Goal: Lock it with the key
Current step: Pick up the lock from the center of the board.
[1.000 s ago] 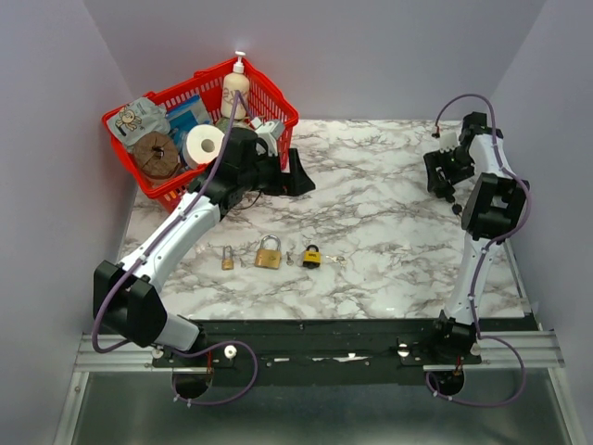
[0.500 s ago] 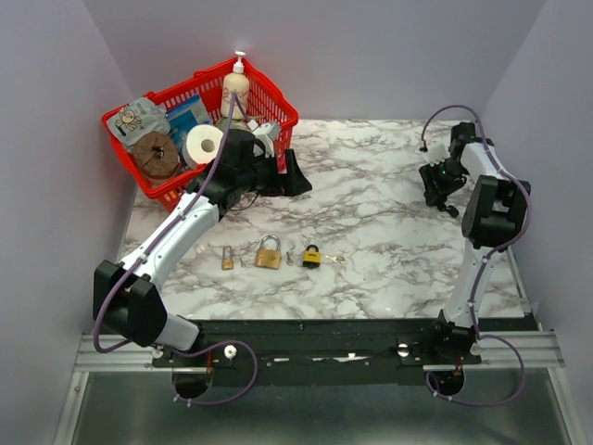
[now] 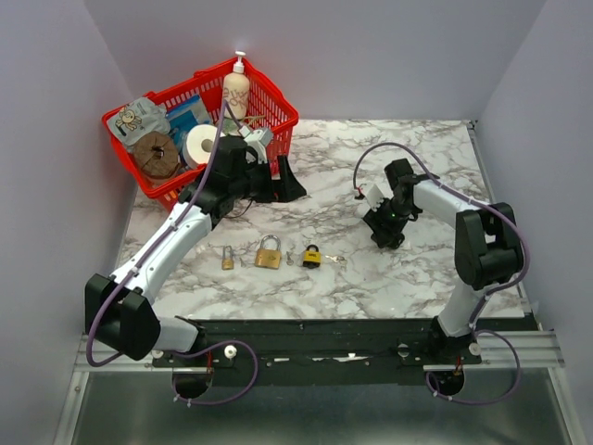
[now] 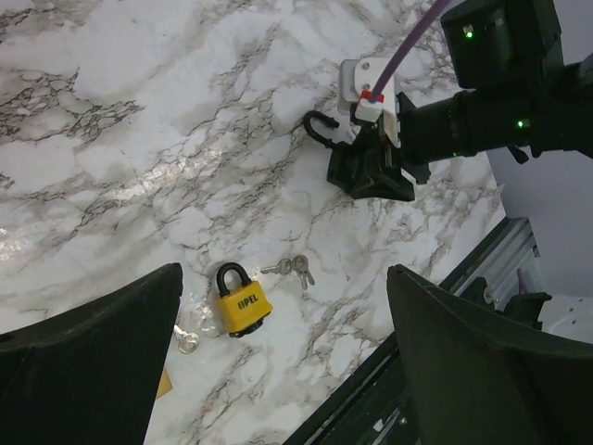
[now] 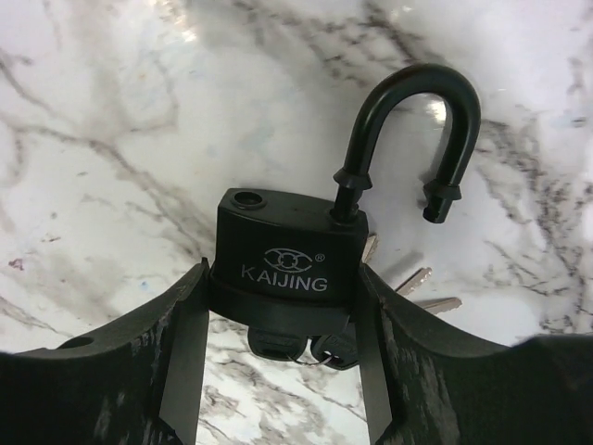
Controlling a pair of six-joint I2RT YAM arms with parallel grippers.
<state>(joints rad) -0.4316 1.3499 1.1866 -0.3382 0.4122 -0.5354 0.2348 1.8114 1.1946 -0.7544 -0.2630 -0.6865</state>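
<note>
Right gripper [image 5: 278, 320] clamping black padlock [image 5: 283, 252] mid-table, shackle apparently unlatched, left gripper [image 3: 285, 179] agape, empty.

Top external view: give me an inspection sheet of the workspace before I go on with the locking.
Surface: white marble tabletop, no spills seen.
Job's things: black KAIJING padlock, shackle open, keys at its base.
Clutter: yellow padlock, large brass padlock, small brass padlock, loose keys in a row; red plastic basket, full, far left.
Grippers: left gripper open; right gripper shut on the padlock.
Cables: purple cable looped above right arm.
Surroundings: plain grey walls.
</note>
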